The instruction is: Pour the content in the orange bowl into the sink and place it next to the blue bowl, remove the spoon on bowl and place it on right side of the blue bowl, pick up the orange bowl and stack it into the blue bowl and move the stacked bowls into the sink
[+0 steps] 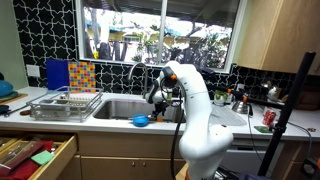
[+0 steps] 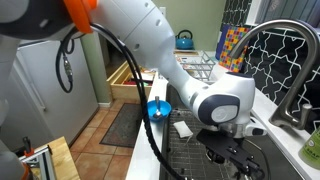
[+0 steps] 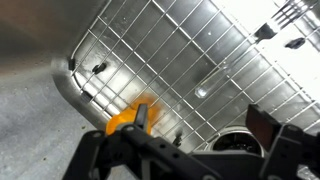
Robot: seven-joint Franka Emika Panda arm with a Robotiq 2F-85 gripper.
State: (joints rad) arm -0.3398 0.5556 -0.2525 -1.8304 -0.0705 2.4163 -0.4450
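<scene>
White robot arm (image 1: 195, 115) reaches down into the wide rectangular stainless-steel sink (image 1: 118, 107) set in the pale countertop (image 1: 245, 122). The black two-finger gripper (image 1: 158, 96) hangs low inside the basin, and in an exterior view (image 2: 225, 152) it is just above the metal wire grid (image 2: 190, 140) on the basin floor. Wrist view: fingers (image 3: 262, 125) spread wide with clear space between them, and the gripper (image 3: 200, 112) pinches nothing. The wire grid (image 3: 200, 50) fills most of that view, with the round drain (image 3: 235, 146) partly hidden behind the gripper body. A blurred bright orange patch (image 3: 128, 122) sits just beside one finger, down at grid level. It is taken to be the small orange plastic bowl, but its shape is not resolvable and contact with the finger cannot be told. Small round bright blue plastic bowl (image 1: 141, 120) stands upright on the counter's front edge before the sink, apart from the gripper, and shows in both exterior views (image 2: 158, 107). Tall curved faucet (image 1: 134, 72) stands behind the basin. Steel wire dish rack (image 1: 65, 104) sits on the counter beside the sink.
</scene>
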